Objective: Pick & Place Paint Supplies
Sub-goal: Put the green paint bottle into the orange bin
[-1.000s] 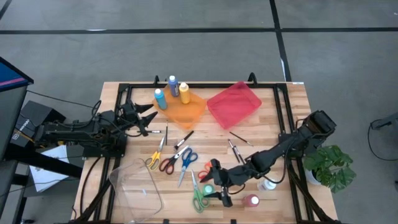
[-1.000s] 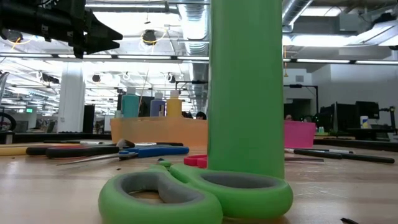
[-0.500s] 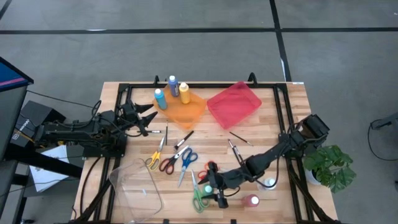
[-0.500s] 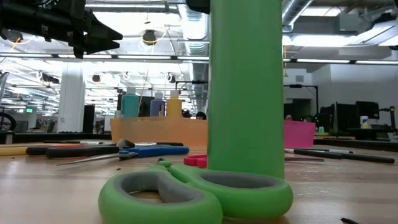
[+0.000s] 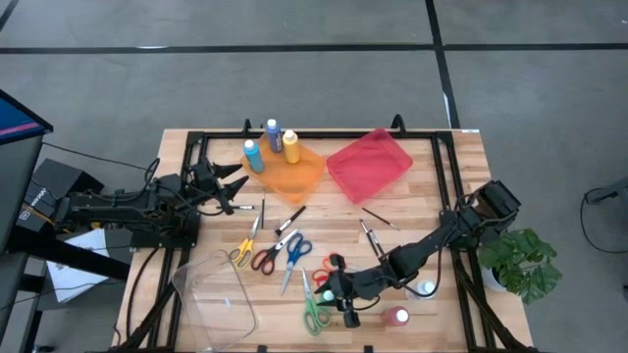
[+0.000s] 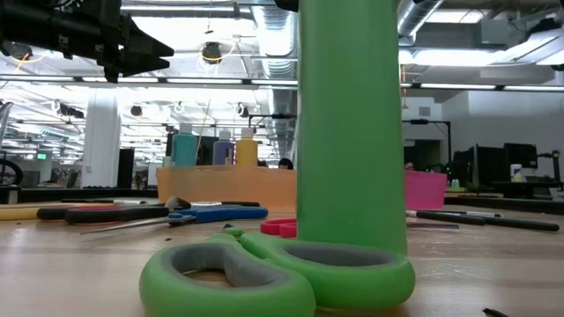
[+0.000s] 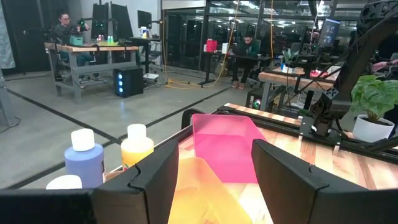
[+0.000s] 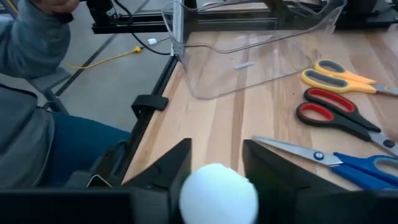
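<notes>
Bottle (image 5: 327, 296) of green paint stands up near the front edge of the table, a bit right of the middle. Its white cap (image 8: 217, 196) sits right at the right gripper (image 5: 339, 294). The gripper is down around the bottle, but I cannot tell if it squeezes it yet. Green scissors (image 5: 314, 312) lie flat just beside the bottle, touching its bottom. To the right stand a pink bottle (image 5: 396, 316) and a white bottle (image 5: 424, 288). Farther back and to the left lie blue scissors (image 5: 294, 250), red scissors (image 5: 267, 255) and yellow scissors (image 5: 245, 245). Thin brushes (image 5: 371, 235) lie in the middle. A clear tray (image 5: 216, 294) sits at the near left. At the far side, an orange tray (image 5: 299, 172) holds three bottles, and a red tray (image 5: 368, 164) is to its right. The left gripper (image 5: 235, 186) hangs over the left side, spread apart and holding nothing. A person's sleeve (image 8: 25, 93) shows off the table's near left.
</notes>
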